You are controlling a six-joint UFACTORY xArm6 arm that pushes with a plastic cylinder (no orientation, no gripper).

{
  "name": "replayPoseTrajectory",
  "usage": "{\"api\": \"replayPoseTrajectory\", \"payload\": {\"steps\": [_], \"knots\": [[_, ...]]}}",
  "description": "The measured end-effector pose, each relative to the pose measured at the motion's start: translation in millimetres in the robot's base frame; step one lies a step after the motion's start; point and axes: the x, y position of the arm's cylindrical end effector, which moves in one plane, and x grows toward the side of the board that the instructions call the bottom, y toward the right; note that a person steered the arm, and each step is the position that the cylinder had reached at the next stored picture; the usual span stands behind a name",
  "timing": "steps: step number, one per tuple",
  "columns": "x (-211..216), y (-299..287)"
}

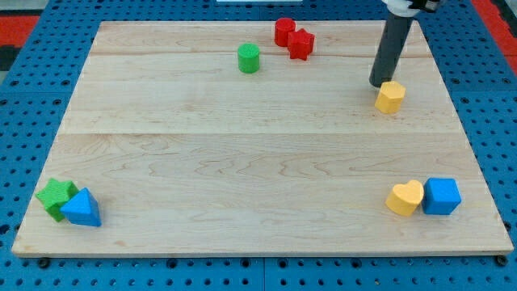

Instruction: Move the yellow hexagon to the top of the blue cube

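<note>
Near the view's upper right, your tip [377,83] grips nothing; it rests just beside the yellow hexagon [390,96], on its upper-left side. The blue cube [442,196] sits well below, touching the yellow heart [405,198]. Push off-centre and the hexagon may slip sideways or knock the heart. The rod's top is cut off, and actual contact is hard to judge.

Eight blocks on the bench [242,162]. Two yellow: hexagon [390,97], heart [405,197]. Two red [283,31] [301,44], two green [249,58] [55,196], two blue [442,196] [82,208].
</note>
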Motion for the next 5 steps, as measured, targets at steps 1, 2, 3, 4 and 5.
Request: {"api": "replayPoseTrajectory", "payload": {"steps": [1,2,3,4,5], "knots": [[2,13],[11,13],[25,13],[40,13],[53,7]]}}
